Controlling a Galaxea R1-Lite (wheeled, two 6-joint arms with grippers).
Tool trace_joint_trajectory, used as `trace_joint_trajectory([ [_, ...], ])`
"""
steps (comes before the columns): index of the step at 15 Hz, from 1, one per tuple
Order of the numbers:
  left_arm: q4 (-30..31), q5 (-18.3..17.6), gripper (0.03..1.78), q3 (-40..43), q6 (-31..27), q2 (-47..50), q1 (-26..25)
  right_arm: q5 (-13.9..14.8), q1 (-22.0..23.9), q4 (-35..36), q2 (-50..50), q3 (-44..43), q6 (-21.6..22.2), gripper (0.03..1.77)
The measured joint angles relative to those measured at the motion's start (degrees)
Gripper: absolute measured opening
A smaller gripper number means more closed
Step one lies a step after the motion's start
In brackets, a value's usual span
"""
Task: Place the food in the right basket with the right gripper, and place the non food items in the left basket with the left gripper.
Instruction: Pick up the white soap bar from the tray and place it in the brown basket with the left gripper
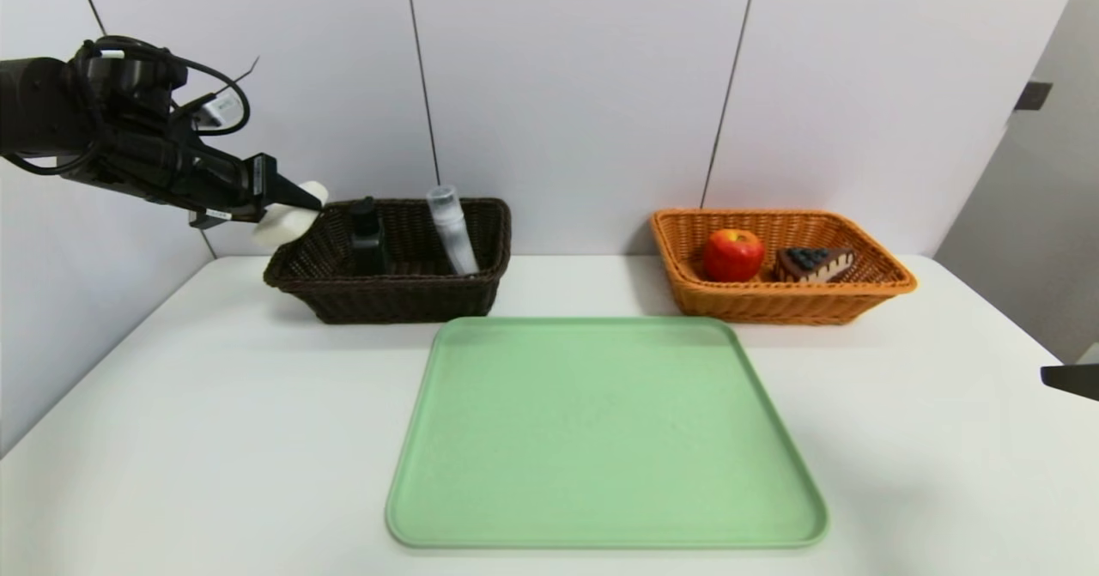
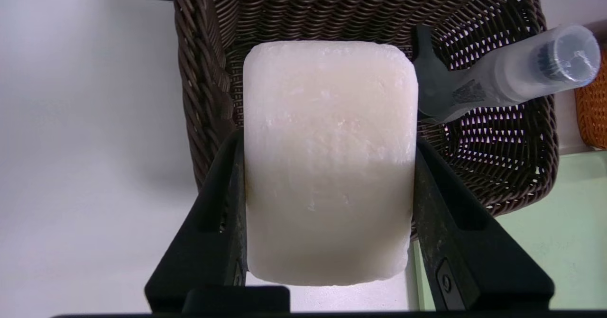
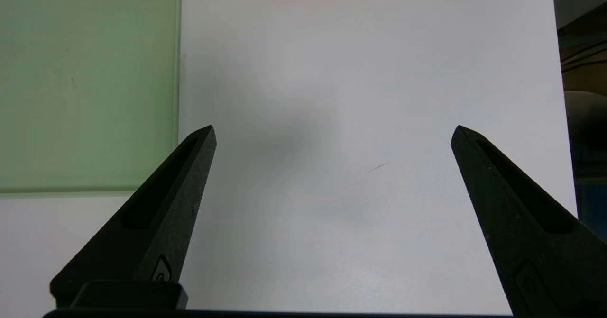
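Soap (image 2: pixel 327 161) is hanging clenched in the left hand (image 1: pixel 292 203) over the dark basket's (image 1: pixel 481 241) outer rim, being non-food, while the right hand (image 3: pixel 332 133) is idling released above the surface (image 3: pixel 355 71).

Left gripper (image 1: pixel 296 203) raised, angled downward, fingers clamped — right gripper (image 3: pixel 332 133) higher, fingers spread wide.

The whole table (image 1: pixel 172 404) is seen from above by the head view, the dark basket (image 2: pixel 199 71) close-up from the left wrist, bare tabletop from the right wrist, and the green tray (image 3: pixel 85 81) is shared by all
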State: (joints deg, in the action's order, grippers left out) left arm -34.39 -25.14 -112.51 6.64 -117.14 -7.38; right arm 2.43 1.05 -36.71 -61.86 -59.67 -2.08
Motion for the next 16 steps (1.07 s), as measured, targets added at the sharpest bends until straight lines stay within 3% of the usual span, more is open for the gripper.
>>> trace_joint_trajectory([
  [13, 3.2, -0.1, 0.97, -0.1, 0.9, -3.8, 2.4, 0.0, 0.0, -0.1, 0.7, 0.0, 0.0, 1.71],
  [16, 3.4, 0.1, 1.16, -0.2, 1.0, -4.3, 2.9, 0.0, 0.0, -0.2, 1.2, 0.0, -0.1, 1.71],
])
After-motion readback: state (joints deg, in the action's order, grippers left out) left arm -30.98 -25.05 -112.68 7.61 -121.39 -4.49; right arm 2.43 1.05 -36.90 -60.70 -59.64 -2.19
